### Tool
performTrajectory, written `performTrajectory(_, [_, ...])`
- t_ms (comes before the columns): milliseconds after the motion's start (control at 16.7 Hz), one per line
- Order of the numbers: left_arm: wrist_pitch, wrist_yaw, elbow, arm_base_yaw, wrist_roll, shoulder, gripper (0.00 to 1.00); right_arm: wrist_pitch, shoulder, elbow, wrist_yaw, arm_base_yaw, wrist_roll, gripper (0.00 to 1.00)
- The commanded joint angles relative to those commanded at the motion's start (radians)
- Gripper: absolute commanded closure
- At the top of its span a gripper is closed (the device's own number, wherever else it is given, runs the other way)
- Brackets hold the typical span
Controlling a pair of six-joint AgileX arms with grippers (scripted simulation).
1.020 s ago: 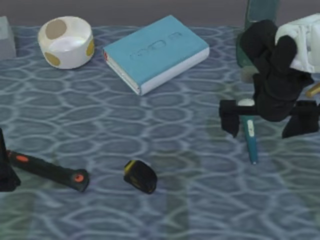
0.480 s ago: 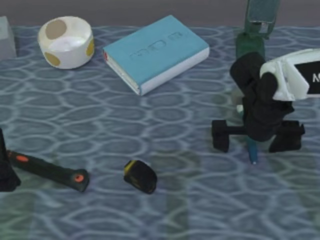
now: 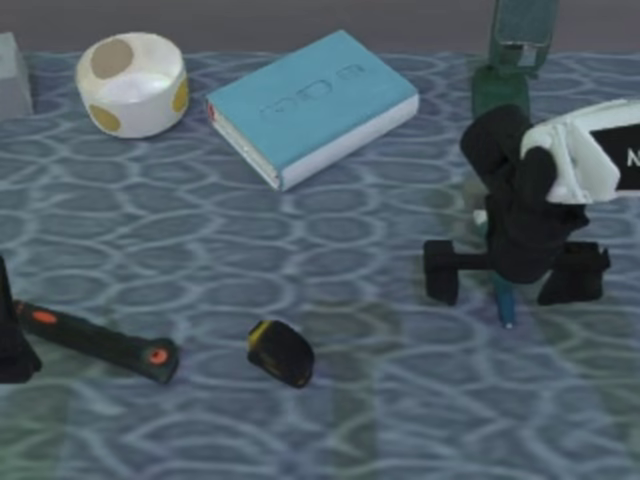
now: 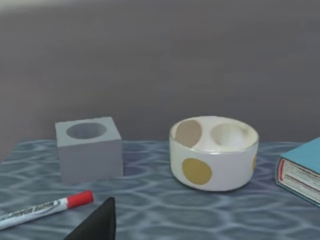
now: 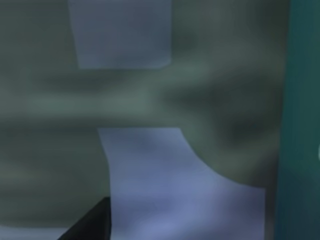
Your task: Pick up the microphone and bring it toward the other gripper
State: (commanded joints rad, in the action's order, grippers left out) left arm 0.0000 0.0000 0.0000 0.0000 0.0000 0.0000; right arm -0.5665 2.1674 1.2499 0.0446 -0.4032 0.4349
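— At the far left, what sits on the patterned blue surface (image 3: 300, 420)?
— One grey block (image 4: 90, 148) with a round hollow, one glossy white bowl (image 3: 131, 83) with tan and mustard dots, and one red-capped marker (image 4: 45, 207) near them. Just the black tip of my left tool (image 3: 12, 350) shows at the left edge; whether it is open I cannot tell.
— And toward the middle?
— One dark green tool (image 3: 95, 341) with two orange dots, one small black-and-yellow tape measure (image 3: 281, 352), one teal hardcover book (image 3: 312, 106).
— On the right?
— My right tool (image 3: 515, 275) is down over the microphone (image 3: 504, 302), fingers spread wide on either side, not closed on it. Only the slim teal handle shows, lying on the surface. Nothing has shifted since half a second ago.
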Motion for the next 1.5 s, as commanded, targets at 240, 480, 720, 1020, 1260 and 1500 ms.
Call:
performTrajectory(240, [0.000, 0.000, 0.000, 0.000, 0.000, 0.000, 0.00, 0.000, 0.000, 0.000, 0.000, 0.000, 0.000, 0.45])
performTrajectory(480, [0.000, 0.000, 0.000, 0.000, 0.000, 0.000, 0.00, 0.000, 0.000, 0.000, 0.000, 0.000, 0.000, 0.75])
performTrajectory(720, [0.000, 0.000, 0.000, 0.000, 0.000, 0.000, 0.00, 0.000, 0.000, 0.000, 0.000, 0.000, 0.000, 1.00])
performTrajectory(1020, [0.000, 0.000, 0.000, 0.000, 0.000, 0.000, 0.00, 0.000, 0.000, 0.000, 0.000, 0.000, 0.000, 1.00])
performTrajectory(1260, [0.000, 0.000, 0.000, 0.000, 0.000, 0.000, 0.00, -0.028, -0.061, 0.022, 0.021, -0.002, -0.013, 1.00])
performTrajectory(1500, [0.000, 0.000, 0.000, 0.000, 0.000, 0.000, 0.00, 0.076, -0.078, 0.000, -0.012, -0.006, -0.044, 1.00])
